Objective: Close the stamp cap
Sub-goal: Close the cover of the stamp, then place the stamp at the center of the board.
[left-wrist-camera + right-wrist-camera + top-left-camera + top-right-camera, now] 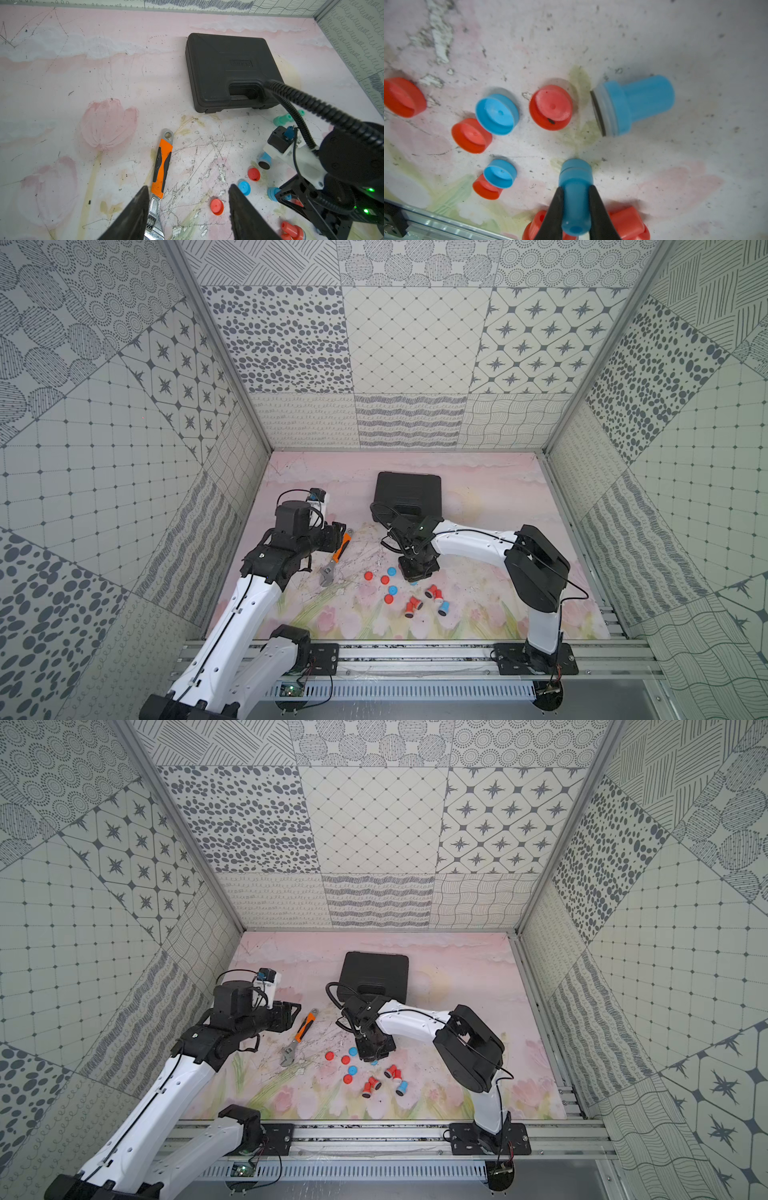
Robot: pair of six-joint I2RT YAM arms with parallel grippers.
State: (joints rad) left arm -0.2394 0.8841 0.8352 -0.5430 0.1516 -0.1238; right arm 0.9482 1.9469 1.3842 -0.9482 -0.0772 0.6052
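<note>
Right now the right gripper [576, 188] is clamped on the handle of a blue stamp [575, 207], one black finger [556, 207] pressed to each side. The stamp's wide end points down at the pink floral mat [675, 41] — whether it touches the mat I cannot tell. That wide end is blue all round with a seam across it, so a cap appears to be seated on it. In both top views this gripper points straight down near the middle of the mat, and only a sliver of blue shows beneath it. A second blue stamp [633, 104] lies on its side nearby, uncapped, its dark pad facing a red cap [551, 107] just beside it. More loose caps sit further along: a blue cap [497, 113] next to a red one [471, 136], a smaller-looking blue cap [500, 173] close against another red one [485, 189], and one more red cap [402, 96] at the edge of the right wrist view. Red stamps [629, 222] lie on their sides close behind the held one. The left gripper [188, 187] stands open with nothing between its fingers, hovering over the jaw end of an orange-handled wrench [162, 166] — well apart from the stamps. A closed black case [226, 68] lies toward the back of the mat.
</note>
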